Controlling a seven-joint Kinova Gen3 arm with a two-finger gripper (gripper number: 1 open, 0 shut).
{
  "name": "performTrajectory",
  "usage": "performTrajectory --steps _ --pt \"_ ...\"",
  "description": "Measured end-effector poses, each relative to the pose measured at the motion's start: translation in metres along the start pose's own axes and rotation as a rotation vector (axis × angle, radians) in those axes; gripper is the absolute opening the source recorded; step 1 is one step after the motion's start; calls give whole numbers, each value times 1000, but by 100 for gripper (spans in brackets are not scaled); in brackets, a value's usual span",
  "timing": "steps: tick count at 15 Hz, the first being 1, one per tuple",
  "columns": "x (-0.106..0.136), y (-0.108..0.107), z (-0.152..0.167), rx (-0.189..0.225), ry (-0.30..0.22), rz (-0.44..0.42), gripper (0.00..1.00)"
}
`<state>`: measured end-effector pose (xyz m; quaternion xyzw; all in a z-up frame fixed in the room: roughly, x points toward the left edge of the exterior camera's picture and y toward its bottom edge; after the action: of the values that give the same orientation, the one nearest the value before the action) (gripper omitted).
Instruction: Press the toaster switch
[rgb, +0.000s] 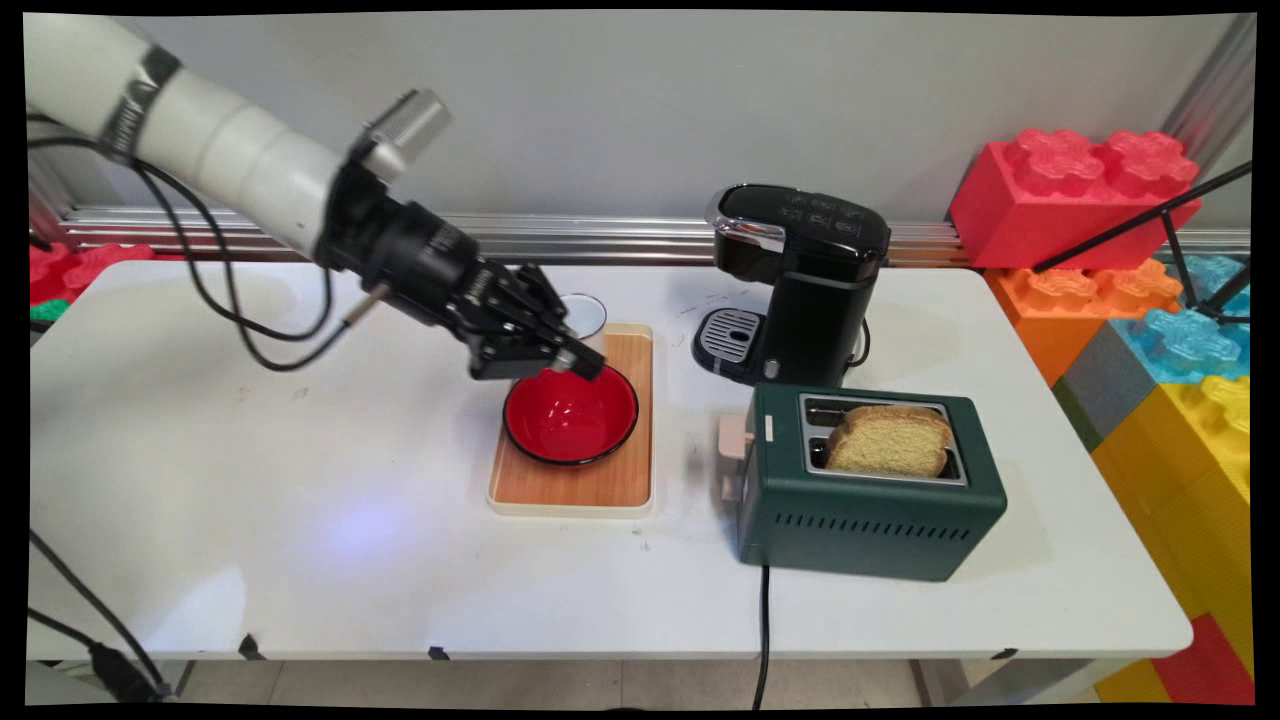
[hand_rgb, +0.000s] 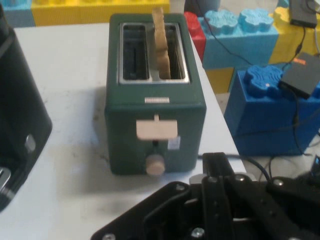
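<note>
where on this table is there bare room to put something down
Widest free patch: the table left of the wooden tray, under the arm. Another strip runs along the near edge before the toaster. Crowded: the middle, where gripper, red bowl, coffee machine and toaster cluster.

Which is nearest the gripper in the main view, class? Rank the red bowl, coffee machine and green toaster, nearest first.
1. Red bowl: right under the gripper, on the wooden tray.
2. Coffee machine: to the picture's right, near the wall.
3. Green toaster: farthest, right and nearer the table's front edge.
</note>
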<state>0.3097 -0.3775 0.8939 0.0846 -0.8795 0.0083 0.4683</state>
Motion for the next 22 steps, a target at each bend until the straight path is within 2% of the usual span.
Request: performTrajectory --steps 5,10,22 --pt "2 -7 51 22 41 -2 0" --pt "-3 -11 86 26 51 -8 0" --pt "-15 -21 131 43 43 -11 0"
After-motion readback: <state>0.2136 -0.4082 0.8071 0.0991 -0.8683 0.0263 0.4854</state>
